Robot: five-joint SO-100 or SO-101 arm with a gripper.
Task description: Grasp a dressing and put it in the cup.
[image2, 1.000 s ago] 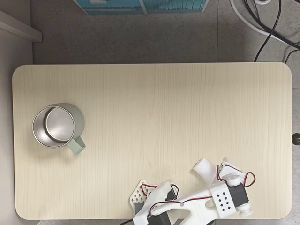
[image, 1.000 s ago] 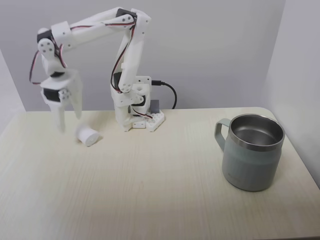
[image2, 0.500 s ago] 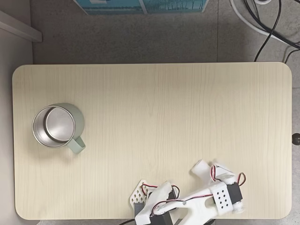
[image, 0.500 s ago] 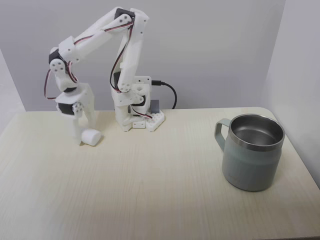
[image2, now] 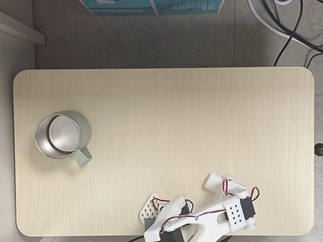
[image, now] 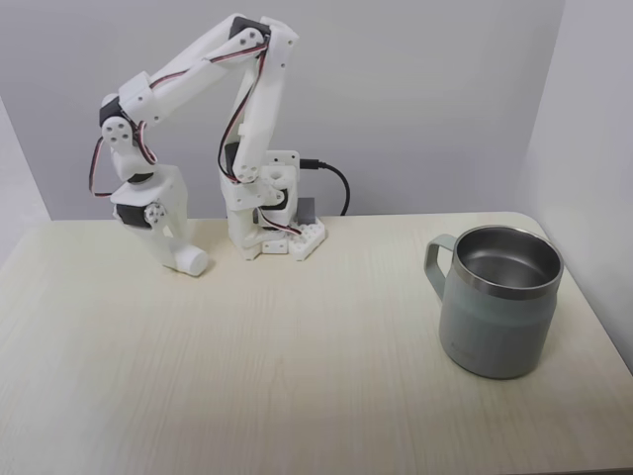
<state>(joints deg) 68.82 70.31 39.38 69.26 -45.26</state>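
1. One white arm reaches down to the pale wooden bench (image: pixel 297 366), its hand (image: pixel 178 255) closed around the dressing (image: pixel 191 261), a small white roll sitting at the bench surface.
2. Seen from above, the dressing (image2: pixel 214 180) pokes out beside the hand (image2: pixel 222 185) near the bench's (image2: pixel 166 116) lower edge.
3. Well apart stands the grey-green steel mug (image: pixel 499 315), upright (image2: pixel 61 137).
4. No readable writing shows.
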